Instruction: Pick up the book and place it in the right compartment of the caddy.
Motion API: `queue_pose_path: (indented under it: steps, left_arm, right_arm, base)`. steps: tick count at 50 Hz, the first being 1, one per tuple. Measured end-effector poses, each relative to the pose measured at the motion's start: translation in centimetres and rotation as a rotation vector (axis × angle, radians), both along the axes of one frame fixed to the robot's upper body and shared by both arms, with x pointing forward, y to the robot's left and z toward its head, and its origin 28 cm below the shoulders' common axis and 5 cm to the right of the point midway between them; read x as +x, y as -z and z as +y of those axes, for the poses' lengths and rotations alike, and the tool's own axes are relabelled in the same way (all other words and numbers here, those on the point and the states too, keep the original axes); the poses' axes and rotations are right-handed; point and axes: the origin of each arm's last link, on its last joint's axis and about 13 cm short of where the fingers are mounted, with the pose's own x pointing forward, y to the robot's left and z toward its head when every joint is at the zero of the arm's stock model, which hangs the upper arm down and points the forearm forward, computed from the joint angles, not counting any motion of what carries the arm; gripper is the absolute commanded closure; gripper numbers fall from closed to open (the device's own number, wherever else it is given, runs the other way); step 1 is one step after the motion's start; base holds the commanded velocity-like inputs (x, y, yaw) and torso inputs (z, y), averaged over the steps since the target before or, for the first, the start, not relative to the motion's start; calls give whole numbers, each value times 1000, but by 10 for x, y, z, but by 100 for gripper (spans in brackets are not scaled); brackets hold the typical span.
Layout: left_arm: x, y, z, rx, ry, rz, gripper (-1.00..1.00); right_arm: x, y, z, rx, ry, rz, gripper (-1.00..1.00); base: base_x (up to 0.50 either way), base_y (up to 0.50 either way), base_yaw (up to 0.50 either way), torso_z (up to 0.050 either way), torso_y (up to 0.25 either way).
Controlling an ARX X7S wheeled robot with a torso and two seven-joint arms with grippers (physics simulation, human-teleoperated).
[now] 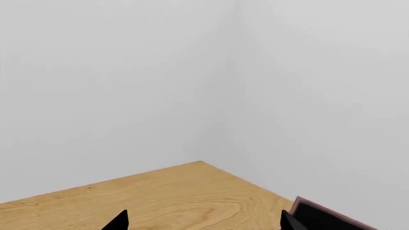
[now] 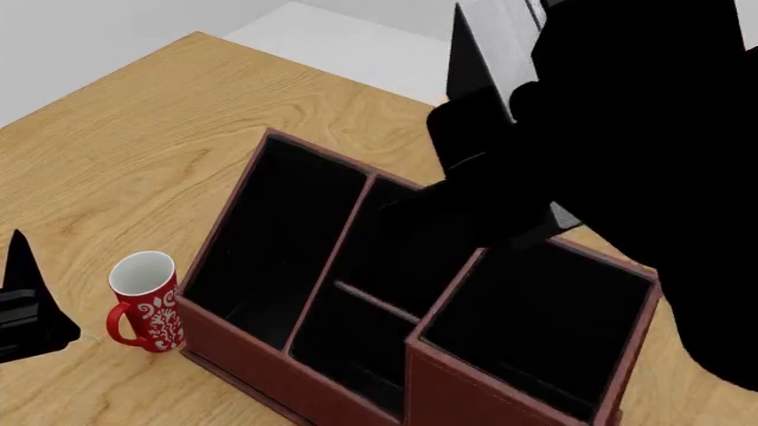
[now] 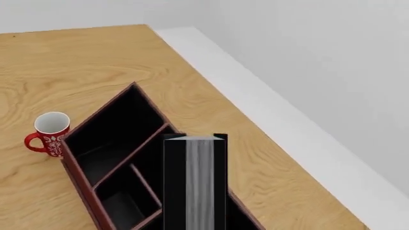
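held aloft in the right gripper (image 3: 195, 225): the book (image 3: 195, 182), black covers with a grey-white band of page edges facing the right wrist camera, upright between the jaws, which press on its two covers. seen from the head camera as a dark slab with pale pages (image 2: 492, 62) near the top of the view, clear of the table and hanging above the caddy (image 2: 355, 293), mostly over the middle section and towards its far edge. below and nearer the robot, the right compartment (image 2: 533, 328): squarish, black-lined, with taller dark red walls than the rest, nothing visible inside it. beside it the middle section split by a crossbar (image 2: 373, 302), then the long narrow section (image 2: 279, 235) along the caddy's left side. just beside the caddy's left near corner, apart from it or barely touching (cannot tell which), a red mug (image 2: 145, 302) with a white pattern and white interior, upright on the wooden table (image 2: 119, 133); also in the right wrist view (image 3: 48, 132). low at the head view's left edge, the left gripper (image 2: 24, 302), off the caddy and near the mug; in the left wrist view two black fingertips (image 1: 118, 221) set well apart, jaws spread wide with nothing between them, over bare wood, a corner of the caddy (image 1: 326, 215) at the frame's edge.
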Motion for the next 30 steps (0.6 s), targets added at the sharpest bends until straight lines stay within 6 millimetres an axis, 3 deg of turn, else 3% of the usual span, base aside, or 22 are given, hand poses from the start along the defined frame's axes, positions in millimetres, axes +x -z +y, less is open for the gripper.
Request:
queue_pose_path:
  steps: [19, 30]
  left_arm:
    - [3, 2, 3, 12, -15, 7, -100]
    - [3, 2, 4, 9, -17, 5, -100]
  right_arm:
    - [25, -16, -12, 8, 93, 77, 100]
    - [38, -15, -14, -2, 126, 137, 100]
  base:
    - [0, 0, 0, 1, 1]
    - [0, 0, 0, 0, 2]
